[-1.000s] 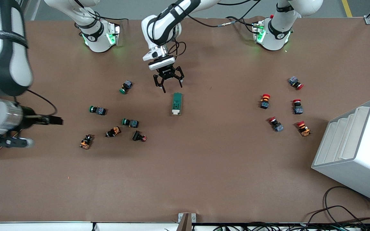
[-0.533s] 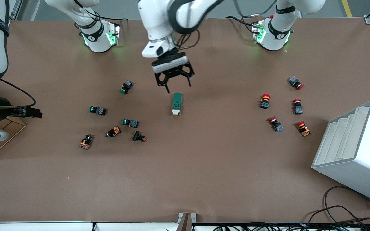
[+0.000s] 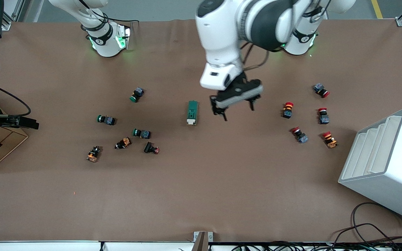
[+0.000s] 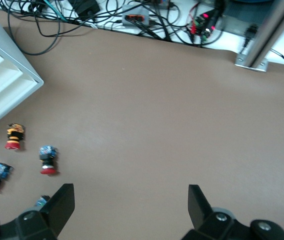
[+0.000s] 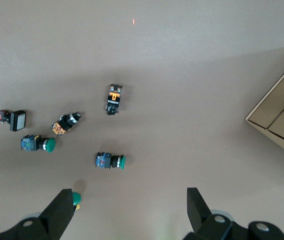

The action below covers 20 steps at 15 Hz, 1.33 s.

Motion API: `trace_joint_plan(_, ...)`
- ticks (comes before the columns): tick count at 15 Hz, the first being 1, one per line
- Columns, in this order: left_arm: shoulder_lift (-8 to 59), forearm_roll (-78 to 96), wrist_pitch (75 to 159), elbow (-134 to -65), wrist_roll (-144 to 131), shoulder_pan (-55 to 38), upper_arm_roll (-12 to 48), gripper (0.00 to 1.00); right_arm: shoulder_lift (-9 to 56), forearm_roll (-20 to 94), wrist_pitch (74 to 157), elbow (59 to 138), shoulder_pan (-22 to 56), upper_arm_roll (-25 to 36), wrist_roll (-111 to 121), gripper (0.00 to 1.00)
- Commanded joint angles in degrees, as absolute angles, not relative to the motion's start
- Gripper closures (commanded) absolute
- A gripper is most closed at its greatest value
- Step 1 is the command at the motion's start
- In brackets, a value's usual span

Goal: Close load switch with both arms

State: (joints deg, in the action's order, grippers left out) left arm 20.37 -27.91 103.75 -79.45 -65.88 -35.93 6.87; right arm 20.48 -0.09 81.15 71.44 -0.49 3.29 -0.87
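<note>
A robotics lab or test workshop: two arm bases point(image 3: 107, 38) bolted to a paper-covered counter point(image 3: 201, 195), loose cables point(image 3: 379, 233) at its edge, aluminium framing point(image 4: 267, 40), and industrial push-buttons point(image 3: 141, 133) scattered about.

Right gripper point(image 5: 126, 210) at left edge of front view; white rack point(image 3: 386, 164) cut by frame edge.

Left claw point(image 3: 235, 106) spread wide, raised above the table, right claw point(image 5: 130, 210) likewise spread wide, raised
</note>
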Motion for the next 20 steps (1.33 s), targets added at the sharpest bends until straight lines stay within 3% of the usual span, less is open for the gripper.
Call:
trace_joint_plan(1,18.20,-21.92,102.30,-77.26,-60.23,-29.73,7.56,0.00,18.02,-0.52,77.26,71.19,-0.27,2.20,-1.32,0.00)
trace_joint_plan(4,14.17,-14.43,102.04,-77.34,-50.83,-23.13,6.86,0.00,15.56,0.09,76.47,71.63,-0.18,2.46,-0.70,0.00)
trace_joint_plan(7,11.96,-9.59,97.84,-77.61,-39.14,-23.56,-1.22,0.00,10.83,-0.35,77.16,77.14,-0.17,2.46,-0.70,0.00)
trace_joint_plan(12,8.88,-5.02,91.16,-77.87,-30.27,-15.85,-1.85,0.00,2.56,-0.18,78.67,83.40,-0.70,2.46,-0.79,0.00)
trace_joint_plan(20,2.82,1.76,83.85,-80.93,-1.95,-3.97,-1.84,0.00,-2.10,0.00,76.73,84.81,-0.26,2.11,-0.70,0.00)
